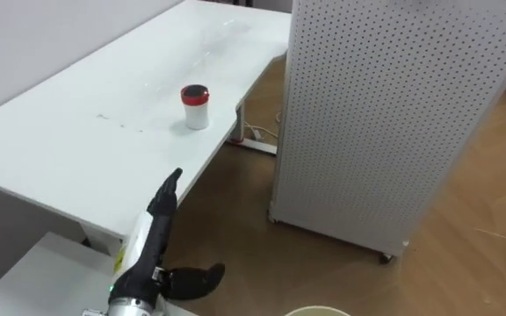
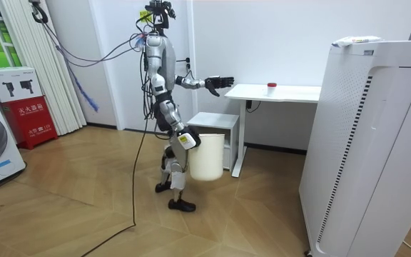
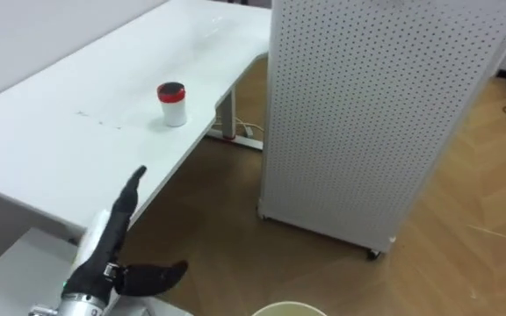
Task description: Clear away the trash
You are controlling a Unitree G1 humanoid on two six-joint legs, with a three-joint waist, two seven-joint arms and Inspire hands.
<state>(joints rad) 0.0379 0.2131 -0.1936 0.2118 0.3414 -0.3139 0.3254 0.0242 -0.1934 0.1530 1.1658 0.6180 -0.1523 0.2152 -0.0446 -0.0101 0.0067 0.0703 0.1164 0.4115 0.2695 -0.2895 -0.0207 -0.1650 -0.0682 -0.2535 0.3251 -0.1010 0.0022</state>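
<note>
Flanking the white table [image 1: 60,149] on its right, a tall white cabinet [image 1: 385,114] is seen, its sheet faces punched with a regular grid of small holes and its base carried on small casters. A strip of wooden floor [image 1: 235,219] is left open between the two. A lower white unit [image 1: 25,272] is set below the table's near edge, and the round rim of a pale bucket [image 1: 319,311] is caught at the bottom of the eye views. In the room view the bucket [image 2: 207,155] is seen off the floor at the robot's hip, just beside the right hand [image 2: 185,140]; that hand is grasping it. The garbage, a small cylindrical jar [image 1: 195,106] with a white body and a red-rimmed dark lid, is placed on the smooth, flat table top near the right edge, upright, its long axis vertical and its lid turned up. The left hand [image 1: 148,246] is held released over the table's near edge, pointed towards the jar with the thumb spread aside, well apart from it, with bare table top between them
</note>
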